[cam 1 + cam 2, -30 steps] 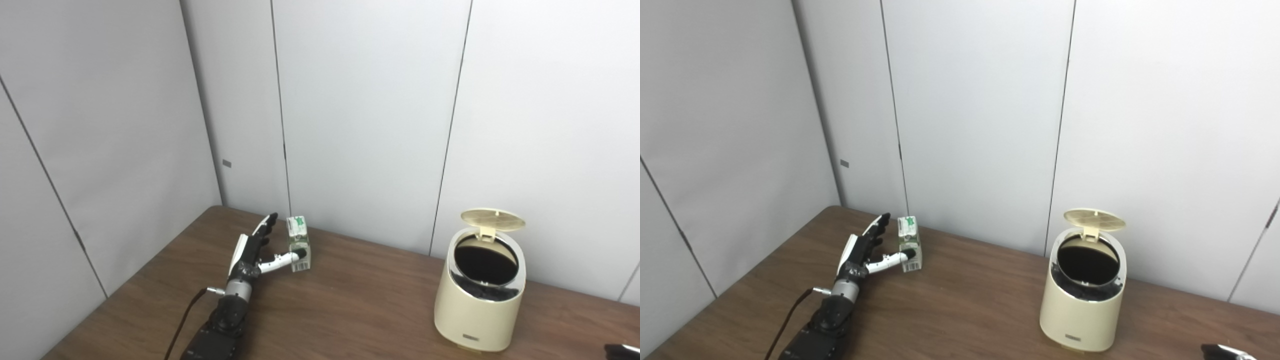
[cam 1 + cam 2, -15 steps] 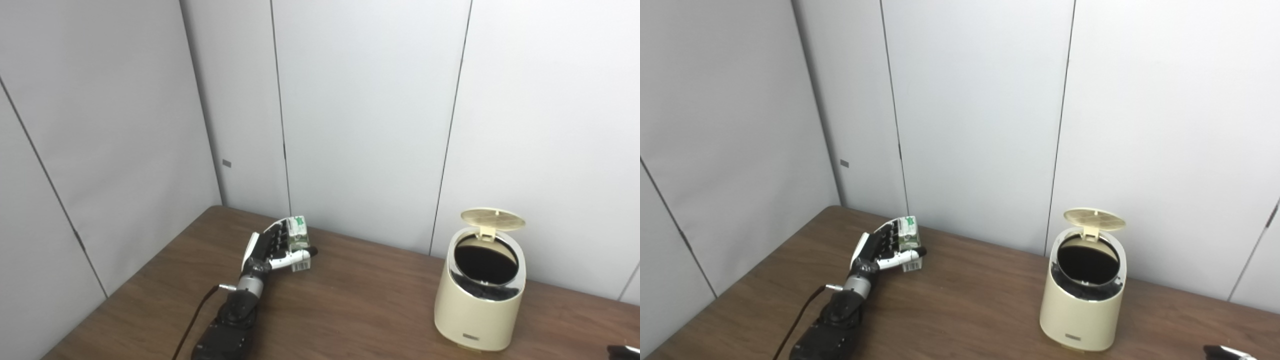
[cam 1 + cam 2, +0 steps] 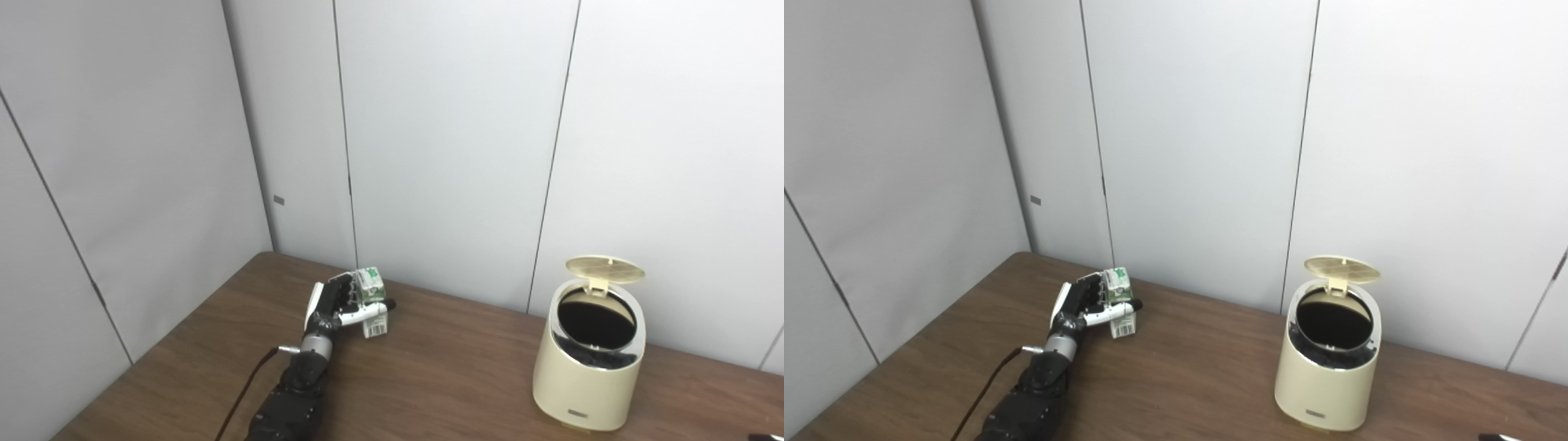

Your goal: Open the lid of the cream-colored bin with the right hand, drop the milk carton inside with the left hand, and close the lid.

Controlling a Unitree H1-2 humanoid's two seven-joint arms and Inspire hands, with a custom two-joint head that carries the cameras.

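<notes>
- The left robot hand [image 3: 335, 304] is on the left side of the brown tabletop [image 3: 441, 380]. Its arm comes up from the bottom edge.
- This robot hand is wrapped around the carton [image 3: 372, 300]. Its fingers [image 3: 346, 293] press one side and its thumb lies across the front.
- The carton is white and green. It tilts a bit to the left. Its bottom corner looks to be at the tabletop, but I cannot tell if it touches.
- The carton is near the back wall [image 3: 453, 141] and well apart from the bin.
- The bin [image 3: 585, 373] stands on the right side of the tabletop. It is cream colored.
- The lid [image 3: 605, 269] is up, tipped back at the far rim. The inside of the bin looks dark.
- The right robot hand [image 3: 1497, 437] shows only as a tiny dark bit at the bottom right corner. I cannot tell if it is spread or pressed together.
</notes>
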